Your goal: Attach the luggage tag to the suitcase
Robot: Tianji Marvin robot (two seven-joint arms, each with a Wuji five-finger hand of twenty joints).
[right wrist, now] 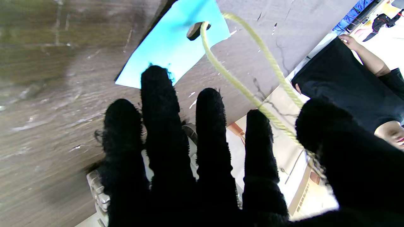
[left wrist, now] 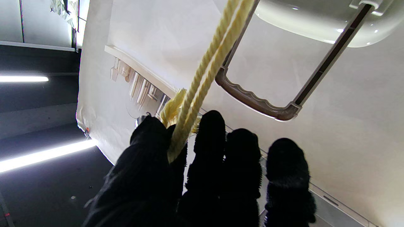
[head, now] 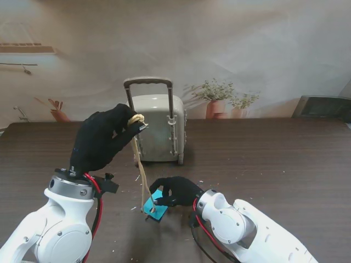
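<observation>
A small grey-green suitcase (head: 159, 129) stands upright at the middle of the dark table, its telescopic handle (head: 148, 82) pulled out. My left hand (head: 101, 137) is raised beside the handle's left post, holding the top of a yellow cord loop (head: 141, 170). The cord hangs down to a blue luggage tag (head: 156, 207) hanging above the table nearer to me. In the left wrist view the cord (left wrist: 202, 78) runs from my fingers (left wrist: 151, 148) past the handle (left wrist: 252, 102). My right hand (head: 175, 190) hovers at the tag (right wrist: 170, 47), fingers spread, one fingertip (right wrist: 154, 78) on its edge.
A printed backdrop with potted plants hangs behind the table. A dark flat object (head: 323, 107) sits at the far right edge. Small pale scraps (head: 137, 178) dot the wood around the tag. A person in black (right wrist: 347, 82) shows in the right wrist view.
</observation>
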